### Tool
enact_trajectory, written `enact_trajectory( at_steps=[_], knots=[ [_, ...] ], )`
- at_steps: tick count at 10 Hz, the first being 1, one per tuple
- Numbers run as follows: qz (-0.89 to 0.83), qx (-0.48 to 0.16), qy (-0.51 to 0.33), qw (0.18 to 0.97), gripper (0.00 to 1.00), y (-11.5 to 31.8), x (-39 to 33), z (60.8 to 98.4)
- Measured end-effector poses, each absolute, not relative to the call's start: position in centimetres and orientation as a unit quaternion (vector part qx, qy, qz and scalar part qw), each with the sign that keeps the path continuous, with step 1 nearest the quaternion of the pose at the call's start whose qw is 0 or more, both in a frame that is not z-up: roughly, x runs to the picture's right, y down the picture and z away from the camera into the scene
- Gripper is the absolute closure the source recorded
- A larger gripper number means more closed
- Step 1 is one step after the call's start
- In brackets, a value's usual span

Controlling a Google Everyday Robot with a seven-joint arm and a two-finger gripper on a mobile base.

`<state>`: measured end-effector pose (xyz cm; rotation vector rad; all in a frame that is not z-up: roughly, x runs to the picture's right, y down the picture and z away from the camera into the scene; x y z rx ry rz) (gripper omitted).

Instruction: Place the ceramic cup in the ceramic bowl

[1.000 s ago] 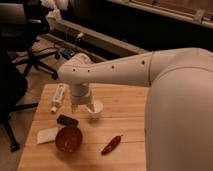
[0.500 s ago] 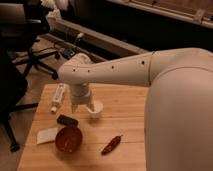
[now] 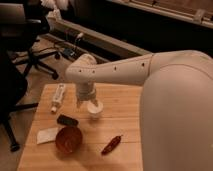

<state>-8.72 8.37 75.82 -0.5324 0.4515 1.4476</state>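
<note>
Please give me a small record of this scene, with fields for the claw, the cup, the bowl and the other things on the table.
claw: above the table's middle, over the ceramic cup
ceramic cup: white, upright on the wooden table, outside the bowl
ceramic bowl: reddish-brown, nearer the front edge, apart from the cup
white bottle: lying on its side near the picture's left edge of the table
black object: between bottle and bowl
white sheet: beside the bowl
red chili pepper: on the bowl's other side
task: cup not yet in bowl

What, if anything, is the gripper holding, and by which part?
It cannot be told: the gripper is over the small white ceramic cup on the wooden table.
</note>
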Motion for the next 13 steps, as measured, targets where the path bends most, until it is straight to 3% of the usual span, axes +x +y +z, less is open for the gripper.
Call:
enact_trajectory(
  at_steps=[7,8,13],
  knots=[
    [0.615,-0.246,0.198,0.723,0.36,11.4,-9.9,80.4],
    [0.610,-0.243,0.200,0.727,0.41,11.9,-10.0,80.9],
    [0.605,-0.215,0.216,0.736,0.91,13.1,-9.5,82.3]
  ],
)
